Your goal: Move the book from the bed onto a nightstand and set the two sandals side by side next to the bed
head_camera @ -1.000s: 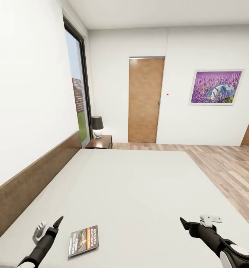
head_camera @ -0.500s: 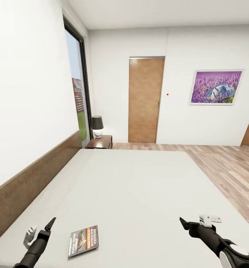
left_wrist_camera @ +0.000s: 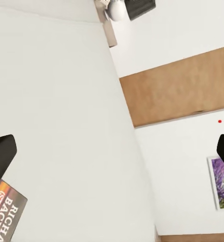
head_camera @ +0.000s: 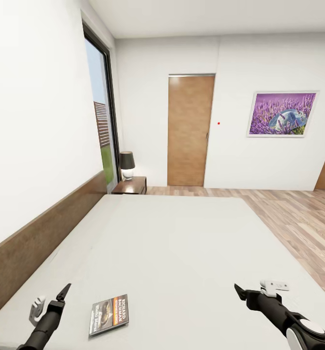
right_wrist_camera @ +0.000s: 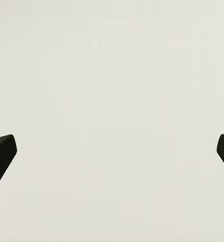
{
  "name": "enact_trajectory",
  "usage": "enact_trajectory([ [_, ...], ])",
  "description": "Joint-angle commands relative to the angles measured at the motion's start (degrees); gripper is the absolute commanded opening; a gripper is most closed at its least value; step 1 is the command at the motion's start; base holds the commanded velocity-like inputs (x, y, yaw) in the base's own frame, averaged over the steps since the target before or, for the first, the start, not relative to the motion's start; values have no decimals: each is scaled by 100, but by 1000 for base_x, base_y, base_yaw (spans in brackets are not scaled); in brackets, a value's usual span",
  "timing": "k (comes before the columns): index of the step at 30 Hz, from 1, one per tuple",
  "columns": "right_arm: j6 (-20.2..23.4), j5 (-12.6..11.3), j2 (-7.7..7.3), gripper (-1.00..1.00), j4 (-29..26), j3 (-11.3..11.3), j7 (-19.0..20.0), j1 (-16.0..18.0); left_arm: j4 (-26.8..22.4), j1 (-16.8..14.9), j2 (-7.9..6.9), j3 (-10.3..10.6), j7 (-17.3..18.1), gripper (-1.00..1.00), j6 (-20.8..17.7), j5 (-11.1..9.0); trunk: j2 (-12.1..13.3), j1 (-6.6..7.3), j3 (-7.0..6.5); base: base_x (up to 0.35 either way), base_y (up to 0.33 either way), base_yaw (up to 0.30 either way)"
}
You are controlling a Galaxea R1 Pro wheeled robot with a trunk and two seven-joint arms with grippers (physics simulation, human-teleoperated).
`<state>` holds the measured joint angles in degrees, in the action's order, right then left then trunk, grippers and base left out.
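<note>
The book (head_camera: 109,313) lies flat on the near part of the off-white bed (head_camera: 182,243), its dark cover with the orange band facing up. My left gripper (head_camera: 63,294) hovers just left of it, open and holding nothing. In the left wrist view one corner of the book (left_wrist_camera: 6,212) shows beside a dark fingertip (left_wrist_camera: 1,156). My right gripper (head_camera: 239,291) is open over bare mattress to the book's right, with its fingertips (right_wrist_camera: 1,154) spread wide. The nightstand (head_camera: 131,185) stands beyond the bed's far corner. The sandals are out of view.
A black-shaded lamp (head_camera: 127,165) stands on the nightstand. The brown headboard (head_camera: 41,238) runs along the left wall with a tall window (head_camera: 101,126) beyond its far end. A wooden door (head_camera: 189,131) and a purple picture (head_camera: 281,114) are on the far wall. Wood floor (head_camera: 294,214) lies right of the bed.
My left gripper has moved left and nearer, away from the book, and has been almost still for the last half second. The right gripper and the book have not moved.
</note>
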<state>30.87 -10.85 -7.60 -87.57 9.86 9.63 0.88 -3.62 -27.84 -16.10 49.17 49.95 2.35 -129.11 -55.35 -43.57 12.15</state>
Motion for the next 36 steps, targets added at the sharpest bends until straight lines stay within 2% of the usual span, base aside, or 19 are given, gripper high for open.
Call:
enact_trajectory([
  [1,33,-14,0,100,-6,8,22,3,-7,-3,-4,49,4,100,16,-55,-6,-1,8,0,0,0],
  [9,37,-14,-3,100,-6,15,28,6,-7,-2,-13,38,11,100,-22,-112,-6,-1,8,0,0,0],
  [19,37,-16,4,100,-6,10,-5,2,-3,-2,-30,-59,76,100,-54,-340,-6,-1,8,0,0,0],
  [36,33,-15,0,100,-6,1,-12,3,14,5,-34,-65,81,100,-51,-393,-6,-1,8,0,0,0],
])
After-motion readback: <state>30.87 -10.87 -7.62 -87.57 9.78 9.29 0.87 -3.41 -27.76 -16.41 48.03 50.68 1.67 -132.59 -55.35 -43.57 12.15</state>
